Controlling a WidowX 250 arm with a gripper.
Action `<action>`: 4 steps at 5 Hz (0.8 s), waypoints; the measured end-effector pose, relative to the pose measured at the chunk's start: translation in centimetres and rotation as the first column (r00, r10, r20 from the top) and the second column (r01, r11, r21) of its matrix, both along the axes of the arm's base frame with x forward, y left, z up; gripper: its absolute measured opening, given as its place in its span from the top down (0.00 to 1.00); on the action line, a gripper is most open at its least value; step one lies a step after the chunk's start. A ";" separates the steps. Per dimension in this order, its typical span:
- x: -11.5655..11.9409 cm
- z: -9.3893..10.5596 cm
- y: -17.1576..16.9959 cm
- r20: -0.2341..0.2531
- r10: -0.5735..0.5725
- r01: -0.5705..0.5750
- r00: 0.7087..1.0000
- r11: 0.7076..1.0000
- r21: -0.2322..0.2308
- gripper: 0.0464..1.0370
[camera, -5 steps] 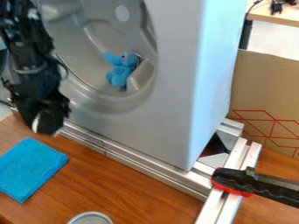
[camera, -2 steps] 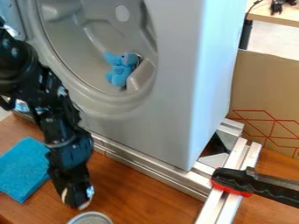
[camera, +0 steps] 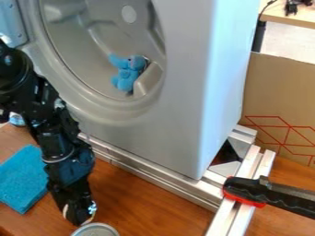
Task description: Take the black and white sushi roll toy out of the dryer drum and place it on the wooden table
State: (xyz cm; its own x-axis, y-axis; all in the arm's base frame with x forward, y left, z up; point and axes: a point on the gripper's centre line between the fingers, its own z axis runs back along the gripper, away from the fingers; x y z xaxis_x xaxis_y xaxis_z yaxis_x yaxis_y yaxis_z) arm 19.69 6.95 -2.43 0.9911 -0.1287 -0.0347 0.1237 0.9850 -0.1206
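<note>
The black gripper (camera: 78, 216) hangs low over the wooden table at the lower left, close beside the upper left rim of a round metal can (camera: 95, 230) at the bottom edge. Whether it touches the can I cannot tell. Left of the arm a blue cloth (camera: 22, 179) lies flat, its right side partly behind the arm. A blue plush toy (camera: 127, 73) rests inside the round opening of a grey machine (camera: 178, 92), against a raised ridge.
Metal rails (camera: 157, 177) run along the machine's foot and toward the bottom edge. A black and red clamp (camera: 249, 190) grips the rails at right. Behind stands a cardboard panel (camera: 280, 101) with red lines.
From the machine's lower left, the gripper has come down and to the right over the table, then slightly lower to the can's rim. The toy and cloth have not moved.
</note>
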 end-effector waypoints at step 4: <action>1.9 8.8 0.4 0.141 -0.016 0.014 0.990 1.000 0.014 0.04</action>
